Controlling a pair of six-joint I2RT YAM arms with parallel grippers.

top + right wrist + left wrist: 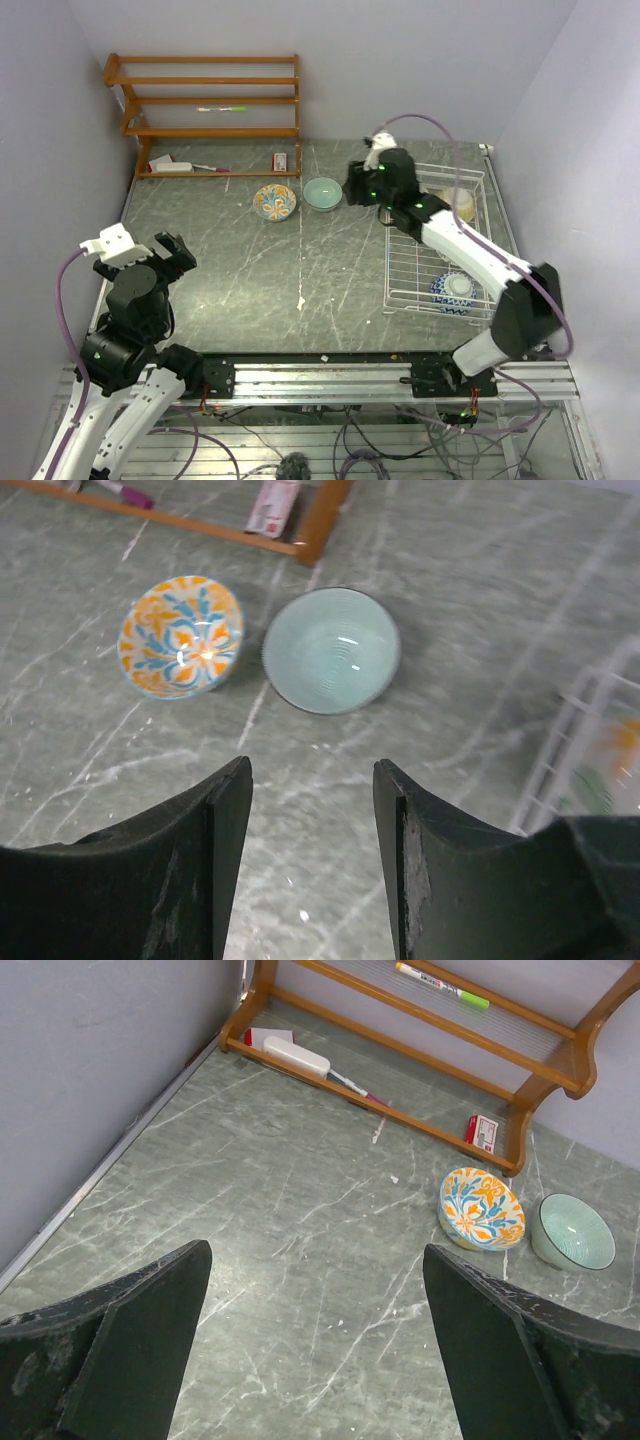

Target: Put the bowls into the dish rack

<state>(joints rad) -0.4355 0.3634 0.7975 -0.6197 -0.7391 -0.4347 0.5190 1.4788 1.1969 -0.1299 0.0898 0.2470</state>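
Note:
A pale teal bowl (323,194) and a colourful yellow, orange and blue bowl (274,202) stand side by side on the table, in front of the wooden shelf. Both show in the right wrist view, the teal bowl (331,650) and the colourful bowl (180,635). The white wire dish rack (415,270) lies at the right. It holds an upturned blue-patterned bowl (455,292) at its near end and a yellowish bowl (462,205) at its far end. My right gripper (312,765) is open and empty, just right of the teal bowl. My left gripper (315,1250) is open and empty at the near left.
A wooden shelf unit (210,110) stands at the back left with a marker and small items on it. Walls close in the left, back and right. A metal rail (320,375) runs along the near edge.

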